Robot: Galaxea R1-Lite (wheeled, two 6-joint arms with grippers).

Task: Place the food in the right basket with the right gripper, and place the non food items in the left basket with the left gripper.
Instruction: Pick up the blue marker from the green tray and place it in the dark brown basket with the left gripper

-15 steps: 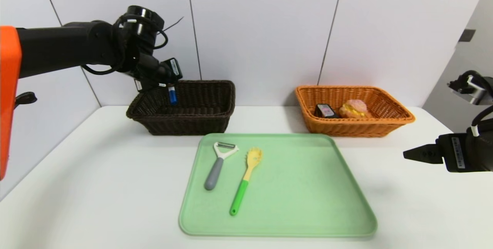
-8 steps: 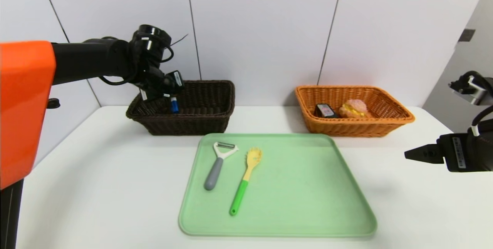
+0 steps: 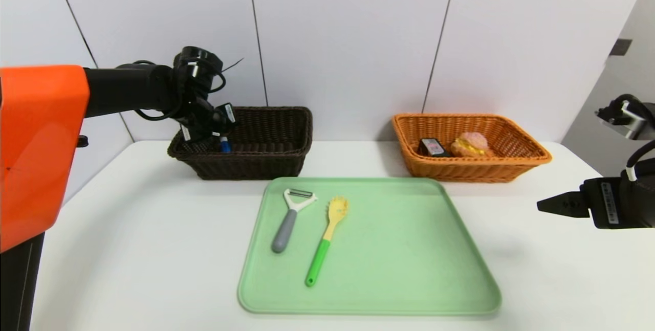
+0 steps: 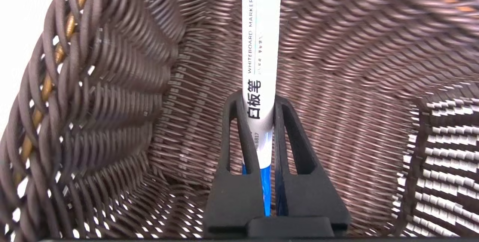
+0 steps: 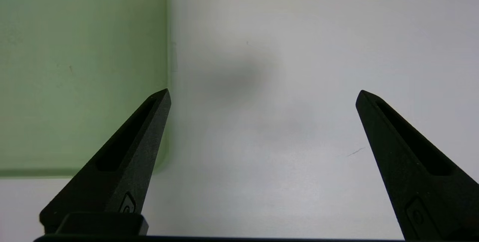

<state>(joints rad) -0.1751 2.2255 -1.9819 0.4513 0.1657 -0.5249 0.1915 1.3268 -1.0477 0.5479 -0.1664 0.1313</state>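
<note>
The marker [image 4: 261,47] sits pinched between the two black fingers of the left gripper [image 3: 217,134], gripped low on its white barrel just above the blue cap, so the printed length sticks out ahead of the fingertips. It hangs inside the dark brown basket [image 3: 266,162], near that basket's left end, with woven wall on both sides of it in the wrist view; held there, a release would likely drop it onto the weave and not the table [image 3: 128,228]. The peeler [image 3: 291,216] and the pasta spoon [image 3: 327,236] lie side by side on the green tray [image 3: 409,269], apart from each other (both probably left-arm jobs yet to come). The bun [image 3: 472,145] and the black box [image 3: 431,147] already rest in the orange basket [image 3: 476,170], which may be why the right gripper [image 3: 550,204] waits at the right, off the tray, jaws spread wide around nothing
</note>
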